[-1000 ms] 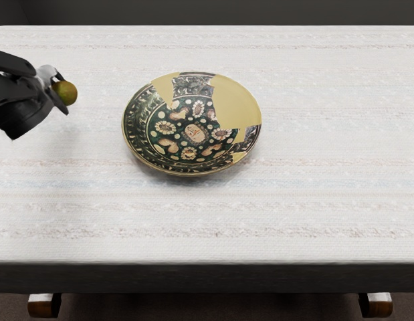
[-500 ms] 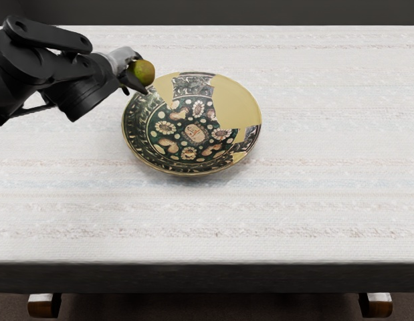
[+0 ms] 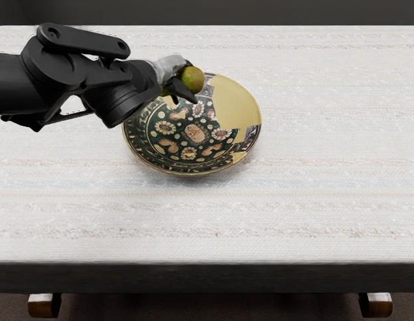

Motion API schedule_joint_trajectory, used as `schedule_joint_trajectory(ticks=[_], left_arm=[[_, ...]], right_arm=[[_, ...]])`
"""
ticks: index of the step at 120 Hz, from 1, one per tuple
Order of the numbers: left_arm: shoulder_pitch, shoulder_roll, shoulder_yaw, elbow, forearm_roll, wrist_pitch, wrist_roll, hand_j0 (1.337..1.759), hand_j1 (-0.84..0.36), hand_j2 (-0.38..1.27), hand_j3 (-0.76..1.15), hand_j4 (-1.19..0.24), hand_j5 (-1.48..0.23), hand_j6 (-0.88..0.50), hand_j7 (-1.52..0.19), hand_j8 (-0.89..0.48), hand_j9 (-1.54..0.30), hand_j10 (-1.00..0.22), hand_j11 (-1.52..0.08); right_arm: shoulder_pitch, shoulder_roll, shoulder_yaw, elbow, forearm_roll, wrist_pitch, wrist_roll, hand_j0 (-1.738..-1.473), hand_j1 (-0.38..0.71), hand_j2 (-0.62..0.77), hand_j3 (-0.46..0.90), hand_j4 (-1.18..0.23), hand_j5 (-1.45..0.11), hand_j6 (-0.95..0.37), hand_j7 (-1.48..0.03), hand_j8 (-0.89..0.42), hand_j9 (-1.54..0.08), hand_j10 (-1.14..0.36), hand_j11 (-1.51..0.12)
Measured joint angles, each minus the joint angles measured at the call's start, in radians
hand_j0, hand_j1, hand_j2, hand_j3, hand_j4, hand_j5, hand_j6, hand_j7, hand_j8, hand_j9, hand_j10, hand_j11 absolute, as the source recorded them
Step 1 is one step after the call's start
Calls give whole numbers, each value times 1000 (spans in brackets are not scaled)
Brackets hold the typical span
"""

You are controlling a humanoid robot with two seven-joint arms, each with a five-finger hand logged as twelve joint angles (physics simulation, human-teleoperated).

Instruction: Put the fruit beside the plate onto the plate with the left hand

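I have the left hand (image 3: 165,72) clenched on the small green-yellow fruit (image 3: 192,79), pinched at the fingertips. The fruit is over the far part of the patterned plate (image 3: 188,171), still in my grip. The plate sits on the white-clothed table (image 3: 314,200).

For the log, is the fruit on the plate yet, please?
Not yet: the left hand grips the fruit above the plate.

White table (image 3: 314,200) bears patterned plate (image 3: 220,144)
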Motion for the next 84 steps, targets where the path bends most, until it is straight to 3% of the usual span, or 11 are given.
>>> schedule_joint_trajectory(ticks=[8, 13, 23, 38, 58, 70, 84], left_arm=[[9, 0, -3, 1, 1, -1, -3, 1605, -626, 474, 0, -264, -1163, -190, -1200, -502, -1253, -792, -1265], [9, -2, -4, 2, -1, 1, -6, 1611, -583, 443, 0, -278, -1081, -220, -1117, -525, -1166, -743, -1177], [8, 0, -5, 1, -3, 3, -10, 1626, -388, 315, 0, -285, -846, -244, -871, -448, -903, -592, -911], [6, -2, -5, 1, -4, 5, -13, 1641, -87, 177, 0, -185, -498, -163, -511, -273, -529, -351, -533], [-9, 14, -5, -2, -7, 4, -13, 1650, 148, 80, 0, -90, -230, -80, -236, -129, -244, -163, -245], [-6, 285, -63, -65, -14, -41, -12, 1653, 220, 50, 0, -61, -147, -55, -151, -85, -156, -105, -157], [22, 634, -119, -162, -17, -382, -7, 1655, 269, 30, 0, -40, -91, -37, -93, -54, -96, -66, -96]], right_arm=[[0, 0, 0, 0, 0, 0, 0, -1658, -335, -2, 0, -11, -15, -12, -15, -12, -15, -12, -15], [0, 0, 0, 0, 0, 0, 0, -1658, -335, -2, 0, -11, -15, -12, -15, -12, -15, -12, -15], [0, 0, 0, 0, 0, 0, 0, -1658, -335, -2, 0, -11, -15, -12, -15, -12, -15, -12, -15], [0, 0, 0, 0, 0, 0, 0, -1658, -335, -2, 0, -11, -15, -11, -15, -12, -15, -12, -15], [0, 0, 0, 0, 0, 0, 0, -1658, -335, -2, 0, -11, -15, -11, -15, -11, -15, -12, -15], [0, 0, 0, 0, 0, 0, 0, -1658, -335, -2, 0, -11, -15, -11, -15, -11, -15, -12, -15], [0, 0, 0, 0, 0, 0, 0, -1658, -335, -2, 0, -11, -15, -11, -15, -11, -15, -11, -15]])
